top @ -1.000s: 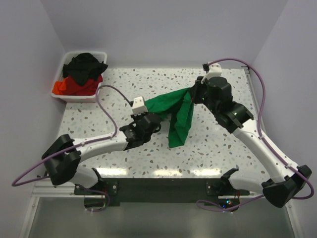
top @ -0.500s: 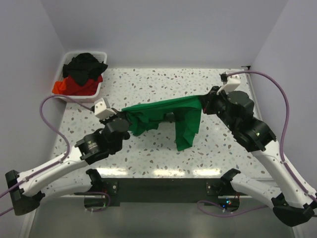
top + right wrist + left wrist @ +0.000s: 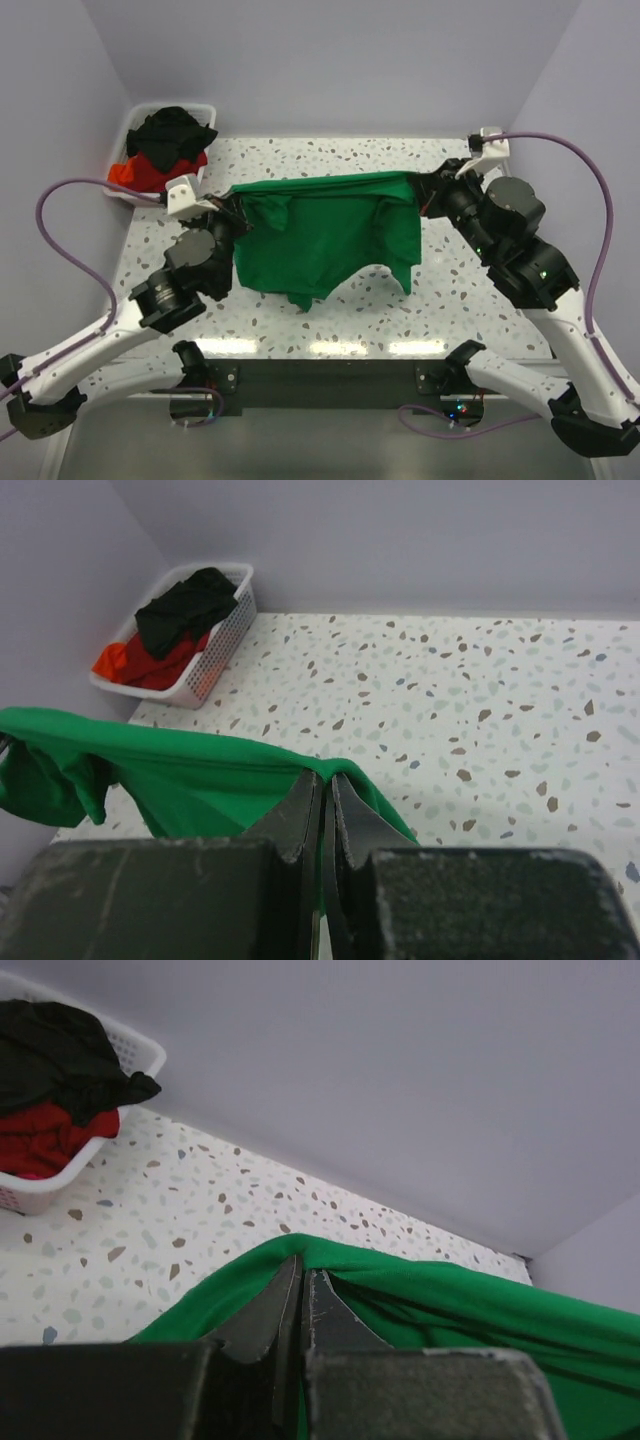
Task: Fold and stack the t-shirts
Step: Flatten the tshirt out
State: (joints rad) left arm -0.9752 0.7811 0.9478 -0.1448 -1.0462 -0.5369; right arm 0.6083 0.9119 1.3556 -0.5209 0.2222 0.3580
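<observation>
Item: bright green soft fabric t-shirt (image 3: 320, 235), hanging over the speckled table (image 3: 450, 290).
My left jaws: clamped on its left top edge.
My right jaws: clamped on its right top edge.
Why: spread wide, I judge, to lay it flat for folding.

Light is bright, even and diffuse, coming from overhead. In the top view, pale glare streaks lie along the near edge of the bench (image 3: 450, 310), and the green t-shirt (image 3: 320, 235) casts only a faint, soft shadow. In the wrist views the left end effector (image 3: 303, 1272) and the right end effector (image 3: 326, 780) are dark and blurred close to the lens.
</observation>
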